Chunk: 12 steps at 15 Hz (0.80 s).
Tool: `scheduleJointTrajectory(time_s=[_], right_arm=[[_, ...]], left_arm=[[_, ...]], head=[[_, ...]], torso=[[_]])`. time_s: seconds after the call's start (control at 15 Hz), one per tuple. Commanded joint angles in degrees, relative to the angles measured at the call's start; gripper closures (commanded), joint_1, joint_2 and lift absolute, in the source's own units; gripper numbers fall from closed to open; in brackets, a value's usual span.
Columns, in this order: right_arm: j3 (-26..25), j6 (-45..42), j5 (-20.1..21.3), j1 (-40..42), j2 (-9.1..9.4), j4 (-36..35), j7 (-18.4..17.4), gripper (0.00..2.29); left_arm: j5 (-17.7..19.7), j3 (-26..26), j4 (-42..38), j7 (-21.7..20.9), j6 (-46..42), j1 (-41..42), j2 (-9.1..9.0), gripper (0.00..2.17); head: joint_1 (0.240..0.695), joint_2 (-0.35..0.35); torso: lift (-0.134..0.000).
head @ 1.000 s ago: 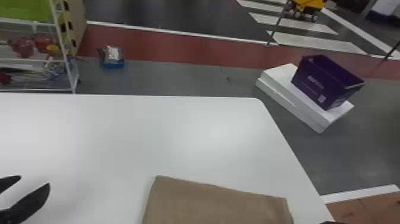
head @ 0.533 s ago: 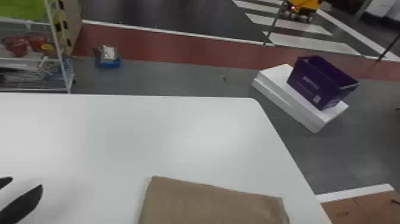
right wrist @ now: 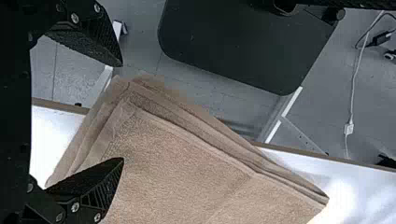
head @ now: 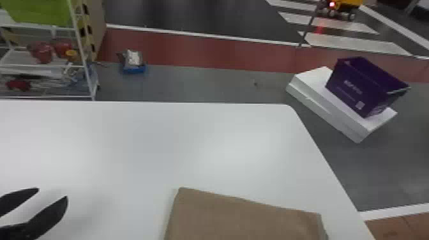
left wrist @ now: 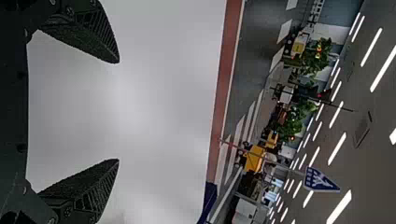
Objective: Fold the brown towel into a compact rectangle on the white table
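My left gripper (head: 52,207) stands open over the white table (head: 153,153), left of the brown towel (head: 242,220) in the head view. In the left wrist view, the left gripper (left wrist: 118,111) has its fingers wide apart with only white surface between them. The right wrist view shows my right gripper (right wrist: 123,112) open beside a corner of the towel (right wrist: 187,154). The cloth is folded in several layers, their edges stacked, and that corner sticks out past the table edge. One right finger overlaps the towel in this view, the other is off it; contact is unclear.
Beyond the table's far right corner, a purple bin (head: 357,86) sits on white boxes (head: 328,105) on the floor. A wire shelf (head: 48,63) stands past the far left edge. A dark flat panel (right wrist: 247,42) lies below the table edge in the right wrist view.
The head view has shifted slightly, with the towel, bin and left gripper all a little further right in it. The right fingertip at the bottom edge is gone from the head view.
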Motion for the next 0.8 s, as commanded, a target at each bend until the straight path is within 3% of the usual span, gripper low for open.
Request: scheduleJointTrajectory(time_s=[0.0, 0.2, 0.4, 0.6, 0.73], right_arm=[[-0.14, -0.38, 1.28, 0.27, -0.03, 0.07, -0.62, 0.19], [1.09, -2.31, 9.28, -0.26, -0.38, 0.77, -6.15, 0.19], [1.88, -2.66, 10.77, -0.88, -0.38, 0.86, -7.91, 0.19], [2.85, -4.42, 12.53, -0.88, 0.33, 0.95, -13.45, 0.22], [2.76, -5.65, 12.26, -0.88, 0.5, 1.21, -14.85, 0.42]], left_arm=[[0.0, -0.08, 0.45, -0.02, -0.29, -0.16, -0.24, 0.14], [0.0, -0.35, 0.45, -0.02, -0.29, -0.08, -0.24, 0.14], [0.0, 0.09, 0.45, -0.02, -0.46, 0.1, -0.24, 0.14], [0.0, 0.09, 0.45, -0.02, -0.82, 0.1, -0.24, 0.14], [0.0, 0.09, 0.45, -0.02, -1.17, 0.19, -0.24, 0.14]], head=[[0.695, -0.253], [0.695, -0.262], [0.695, -0.259], [0.695, -0.238], [0.695, -0.217]], torso=[[-0.123], [-0.123], [-0.123], [-0.123], [-0.123]])
